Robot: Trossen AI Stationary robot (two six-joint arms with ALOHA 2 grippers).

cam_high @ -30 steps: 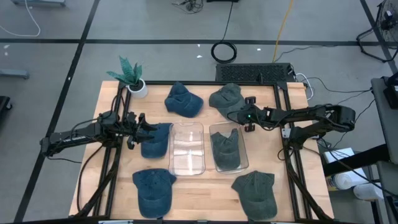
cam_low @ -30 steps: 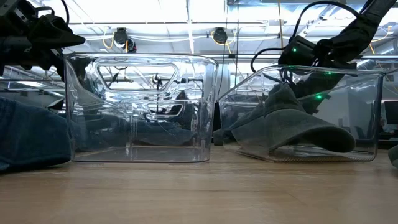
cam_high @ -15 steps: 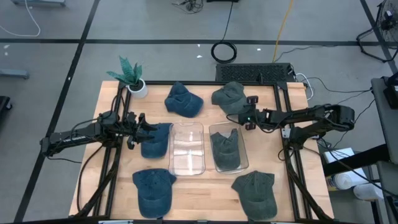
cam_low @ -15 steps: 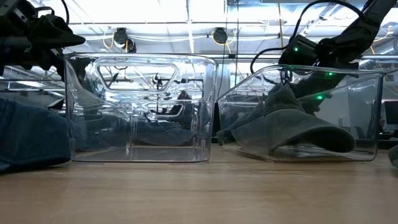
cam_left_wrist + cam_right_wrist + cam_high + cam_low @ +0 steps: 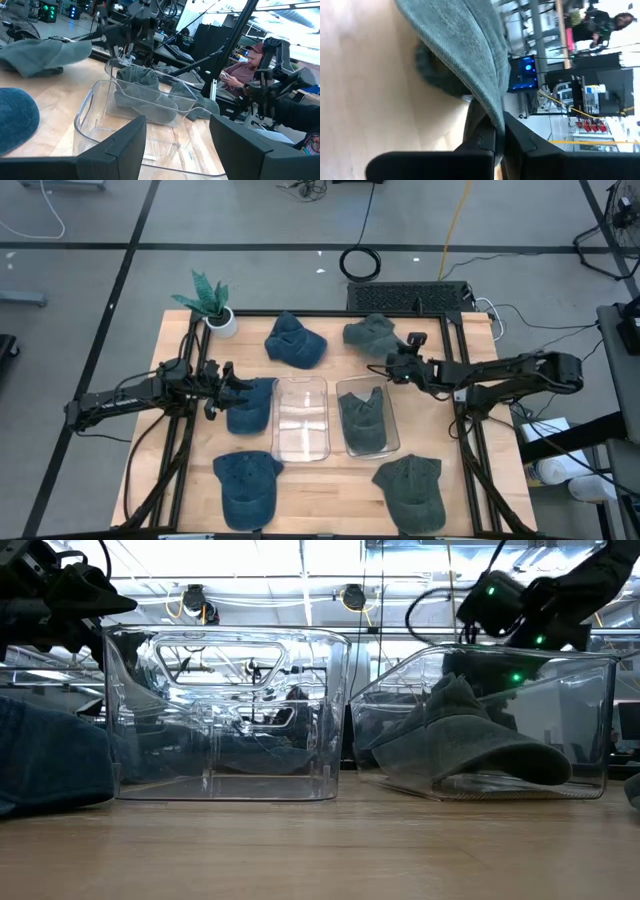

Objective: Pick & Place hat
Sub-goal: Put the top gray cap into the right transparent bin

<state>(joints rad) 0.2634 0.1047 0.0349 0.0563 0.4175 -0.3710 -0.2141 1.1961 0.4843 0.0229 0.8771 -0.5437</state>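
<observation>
Right hand (image 5: 396, 364) newly clamped, green hat (image 5: 370, 335) pinched

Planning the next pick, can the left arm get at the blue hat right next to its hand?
Probably yes. The left hand is open beside the blue hat, with nothing between them.

**Four cameras, one tabletop**

The high view looks straight down from well above, taking in the whole tabletop (image 5: 300, 510) and both arms. The low view sits at the tabletop's near edge, level, close to the two clear bins (image 5: 225, 715) (they fill most of it), facing the room behind. The left wrist view looks across the tabletop past the same bins (image 5: 150, 125). The right wrist view is very near a green hat (image 5: 465, 50), which the high view shares (image 5: 370, 333).
</observation>
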